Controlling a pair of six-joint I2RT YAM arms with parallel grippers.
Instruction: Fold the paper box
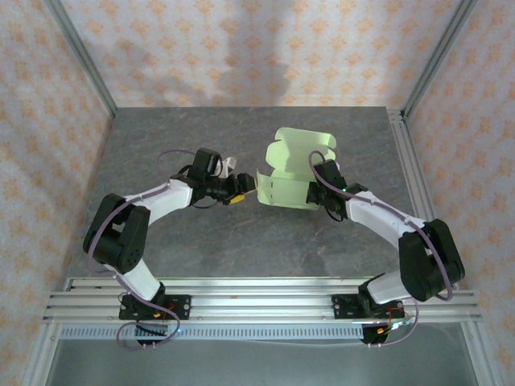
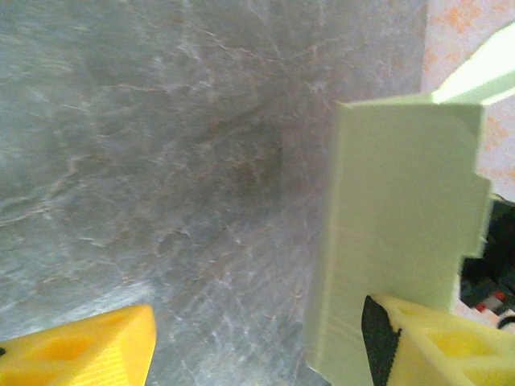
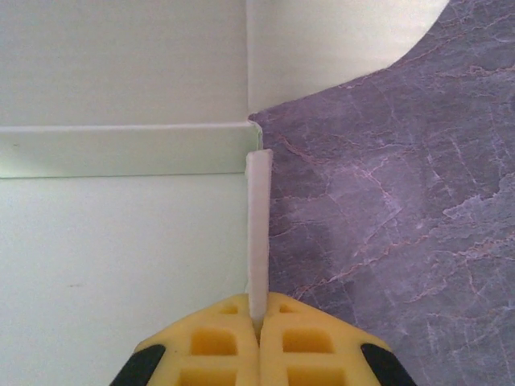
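Note:
The paper box [image 1: 294, 153] is pale yellow-green card, partly folded, with walls and flaps standing up at the table's middle right. My right gripper [image 1: 319, 190] is at its right side. In the right wrist view its yellow fingers [image 3: 233, 346] are shut on the thin upright edge of a box wall [image 3: 259, 233], with the box floor [image 3: 121, 257] to the left. My left gripper [image 1: 248, 191] is at the box's left end, open. In the left wrist view a notched flap [image 2: 394, 225] stands between the left gripper's [image 2: 257, 338] jaws, right by the right finger [image 2: 434, 346] and far from the left finger [image 2: 80, 354].
The grey marbled table [image 1: 241, 241] has bare surface in front of and behind the box. Metal frame rails [image 1: 257, 293] run along the near edge by the arm bases. Patterned walls enclose the back and sides.

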